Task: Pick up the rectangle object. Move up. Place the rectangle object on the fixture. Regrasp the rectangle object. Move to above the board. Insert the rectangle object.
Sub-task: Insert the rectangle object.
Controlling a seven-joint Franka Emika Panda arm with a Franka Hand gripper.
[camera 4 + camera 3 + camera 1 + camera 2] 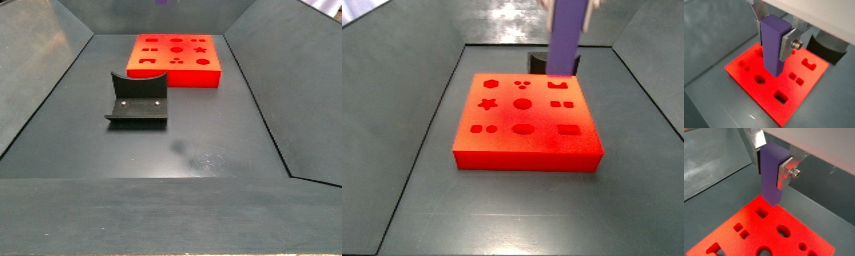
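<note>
While the gripper (774,35) hangs above the board (751,62), its 2 silver fingers (788,42) are clamped on the upper end of the rectangle object (772,47), which hangs upright and clear of the red surface below. Both wrist views show the purple block gripped near its top, its lower end free in the air over the slab's cut-outs. Seen in a side view, the rectangle object (568,35) stands as a tall purple bar over the far edge of the board (525,115), with the gripper itself mostly cut off at the frame's top. The fixture (138,100) sits on the dark floor in front of the board (175,58) in a side view, apart from it and empty. In that same view only a tiny purple speck shows at the top edge, probably the block's lower tip.
</note>
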